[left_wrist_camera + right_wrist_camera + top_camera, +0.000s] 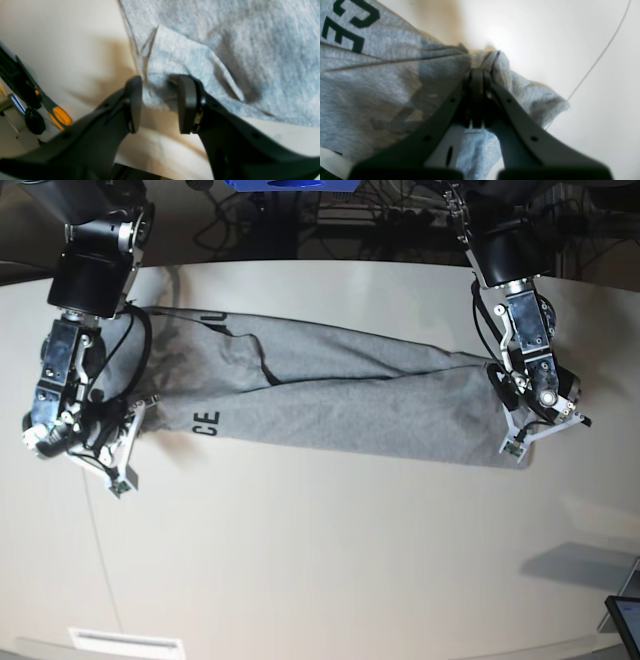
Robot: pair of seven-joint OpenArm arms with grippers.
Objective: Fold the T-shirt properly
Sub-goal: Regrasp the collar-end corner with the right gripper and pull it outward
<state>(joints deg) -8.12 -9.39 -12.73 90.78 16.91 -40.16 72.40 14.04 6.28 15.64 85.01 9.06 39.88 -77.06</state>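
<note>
t-shirt [340,400] lies stretched lengthwise across the pale counter [320,560], folded into a long grey band; black letters "ce" show near the end by the right arm.

right gripper [477,75]: clenched on a bunched fold at that end of the t-shirt, fabric gathered up around the tips, more black lettering beside it in the wrist view.

left gripper [158,100]: jaws parted, hovering above the corner of the t-shirt at the opposite end; cloth sits below the fingers [186,102] but they are not pressed on it. wrist view clear.

orange-and-black tool [56,113] at the counter's edge, well apart from the cloth.
</note>
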